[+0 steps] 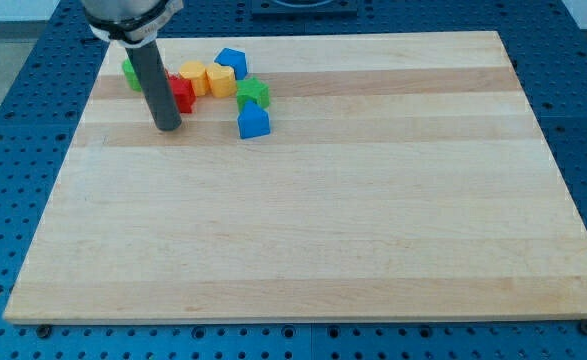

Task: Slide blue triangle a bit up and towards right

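Note:
A blue block with a peaked top, which looks like the blue triangle (254,121), lies at the lower right end of a cluster of blocks near the board's top left. A green block (253,93) sits just above it. My tip (168,129) rests on the board to the triangle's left, well apart from it, just below and left of a red block (182,93). The rod hides part of the red block.
The cluster also holds an orange block (194,76), a yellow block (220,80), a second blue block (231,62) at the top, and a green block (130,73) partly behind the rod. The wooden board (313,230) lies on a blue perforated table.

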### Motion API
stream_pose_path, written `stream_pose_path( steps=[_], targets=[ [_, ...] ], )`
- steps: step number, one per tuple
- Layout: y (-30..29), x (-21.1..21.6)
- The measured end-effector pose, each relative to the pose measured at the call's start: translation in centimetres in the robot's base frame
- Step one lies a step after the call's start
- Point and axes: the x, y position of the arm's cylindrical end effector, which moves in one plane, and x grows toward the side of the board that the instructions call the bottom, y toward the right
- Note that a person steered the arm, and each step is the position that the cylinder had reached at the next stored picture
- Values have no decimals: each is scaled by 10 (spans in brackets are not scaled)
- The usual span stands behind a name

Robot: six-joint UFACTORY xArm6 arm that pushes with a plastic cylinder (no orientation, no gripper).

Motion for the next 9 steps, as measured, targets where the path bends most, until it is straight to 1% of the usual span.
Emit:
stream_pose_path(
  steps=[3,4,5,6,8,9],
  targets=[
    [0,-63],
    [0,-62],
    [-10,-18],
    [2,13],
    [59,52],
    [83,47]
  ],
)
